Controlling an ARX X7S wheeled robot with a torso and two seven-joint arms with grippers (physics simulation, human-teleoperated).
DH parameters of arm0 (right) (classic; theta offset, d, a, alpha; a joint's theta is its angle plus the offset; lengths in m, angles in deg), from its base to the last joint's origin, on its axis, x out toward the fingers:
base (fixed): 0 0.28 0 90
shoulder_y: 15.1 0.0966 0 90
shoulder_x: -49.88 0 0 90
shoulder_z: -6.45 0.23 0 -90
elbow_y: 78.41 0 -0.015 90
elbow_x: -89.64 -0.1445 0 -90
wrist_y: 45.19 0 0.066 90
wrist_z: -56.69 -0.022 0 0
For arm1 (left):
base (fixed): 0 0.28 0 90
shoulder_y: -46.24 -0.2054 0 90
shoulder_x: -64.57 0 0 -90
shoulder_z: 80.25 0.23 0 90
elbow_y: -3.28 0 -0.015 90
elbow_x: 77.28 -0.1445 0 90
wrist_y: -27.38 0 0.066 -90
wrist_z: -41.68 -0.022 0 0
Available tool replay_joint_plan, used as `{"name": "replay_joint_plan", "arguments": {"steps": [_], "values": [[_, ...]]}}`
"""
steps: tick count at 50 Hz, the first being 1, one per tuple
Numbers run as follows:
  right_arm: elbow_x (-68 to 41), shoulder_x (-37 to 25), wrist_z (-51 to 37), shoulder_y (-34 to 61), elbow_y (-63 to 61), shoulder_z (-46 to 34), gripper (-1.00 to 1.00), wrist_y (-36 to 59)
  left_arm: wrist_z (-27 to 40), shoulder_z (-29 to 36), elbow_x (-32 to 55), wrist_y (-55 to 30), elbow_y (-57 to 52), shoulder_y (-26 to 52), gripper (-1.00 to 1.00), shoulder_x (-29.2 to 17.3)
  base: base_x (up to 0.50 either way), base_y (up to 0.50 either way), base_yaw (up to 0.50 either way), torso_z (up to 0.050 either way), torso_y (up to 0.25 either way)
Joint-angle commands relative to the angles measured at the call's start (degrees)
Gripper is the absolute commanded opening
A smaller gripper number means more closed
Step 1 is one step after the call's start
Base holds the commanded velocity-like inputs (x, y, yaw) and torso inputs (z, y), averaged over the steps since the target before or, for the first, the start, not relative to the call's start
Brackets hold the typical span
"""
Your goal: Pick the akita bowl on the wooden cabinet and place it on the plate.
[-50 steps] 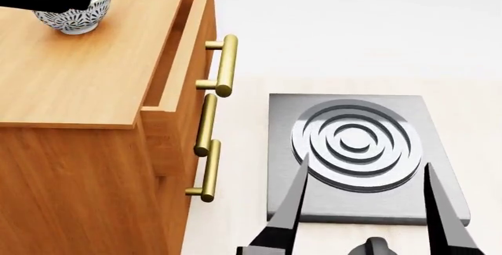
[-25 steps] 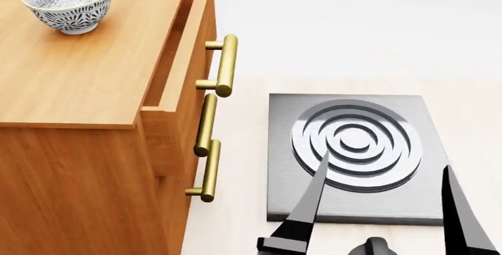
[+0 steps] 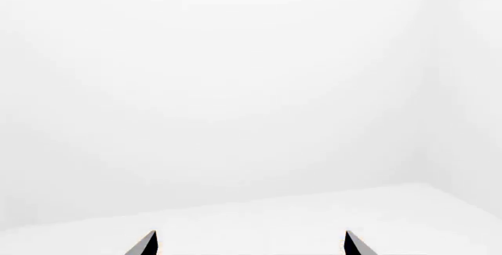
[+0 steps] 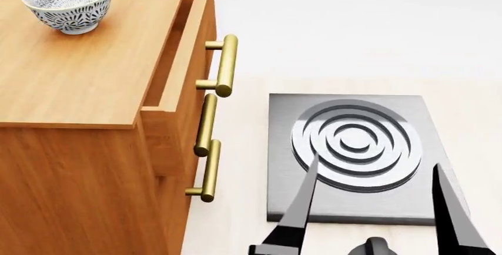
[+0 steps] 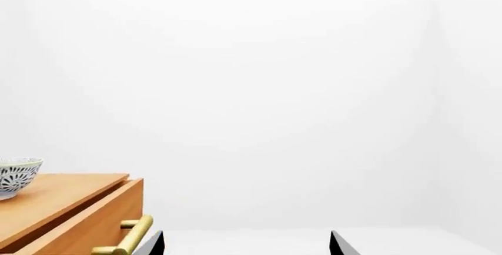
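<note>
Akita bowl (image 4: 68, 1) is sitting on the wooden cabinet (image 4: 86, 84), at ten o'clock from the right gripper (image 4: 372, 193), whose fingers are spreading wide, holding nothing.

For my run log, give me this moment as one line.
small blue-speckled white bowl: on orange-brown wooden cabinet, untouched | right gripper: open, over grey ringed slab | left gripper: open, empty | plate: not seen

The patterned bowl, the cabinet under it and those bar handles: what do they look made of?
The small white bowl with dark blue leafy speckles looks like glazed ceramic: smooth, with a soft sheen. The orange-brown box-shaped cabinet looks like wood with a matte finish; faint grain shows on its top. The gold cylindrical bar handles look like brushed brass or similar metal, with soft highlights. These are renders, so this is only a guess.
</note>
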State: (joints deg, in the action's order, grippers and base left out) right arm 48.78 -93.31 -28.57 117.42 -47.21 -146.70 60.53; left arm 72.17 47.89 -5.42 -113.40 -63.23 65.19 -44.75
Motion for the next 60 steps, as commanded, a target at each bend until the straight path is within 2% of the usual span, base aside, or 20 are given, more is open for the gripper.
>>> {"name": "replay_joint_plan", "arguments": {"steps": [1,6,13,18,23,30,43,60], "values": [[0.90,-0.07,1.01,-0.06,-0.17,-0.51,1.00,-0.73,-7.27,3.71,-4.74,0.51,12.82,6.21,1.00,3.34,0.00,0.00,0.00,0.000,0.000],[1.10,-0.05,1.15,0.03,-0.27,-0.77,1.00,-0.93,-9.54,5.26,-7.07,1.53,20.71,8.36,1.00,5.83,0.00,0.00,0.00,0.000,0.000],[1.22,-0.04,1.52,-0.20,0.25,-1.02,1.00,-1.70,-13.14,6.85,-10.51,4.63,37.33,11.79,1.00,10.64,0.00,0.00,0.00,0.000,0.000],[1.37,-0.11,1.68,-0.24,0.19,-1.20,1.00,-1.95,-18.94,10.71,-14.96,6.28,50.09,15.32,1.00,15.34,0.00,0.00,0.00,0.000,0.000],[1.34,-0.24,1.66,-0.19,0.10,-1.30,1.00,-2.05,-17.80,9.47,-18.56,4.37,51.44,15.48,1.00,15.70,0.00,0.00,0.00,0.000,0.000],[1.15,-0.62,1.55,-0.10,0.17,-1.35,1.00,-2.32,-17.07,2.00,-27.70,2.39,51.46,12.96,1.00,13.55,0.00,0.00,0.00,0.000,0.000],[1.26,-0.06,1.70,0.05,0.44,-1.79,1.00,-2.00,-18.04,-10.62,-44.37,-2.32,51.46,10.54,1.00,13.77,0.00,0.00,0.00,0.000,-0.013],[1.50,0.22,1.70,0.14,0.50,-2.09,1.00,-1.76,-21.77,-23.48,-58.53,-1.97,51.45,9.95,1.00,15.04,0.00,0.00,0.00,0.000,-0.246]]}}
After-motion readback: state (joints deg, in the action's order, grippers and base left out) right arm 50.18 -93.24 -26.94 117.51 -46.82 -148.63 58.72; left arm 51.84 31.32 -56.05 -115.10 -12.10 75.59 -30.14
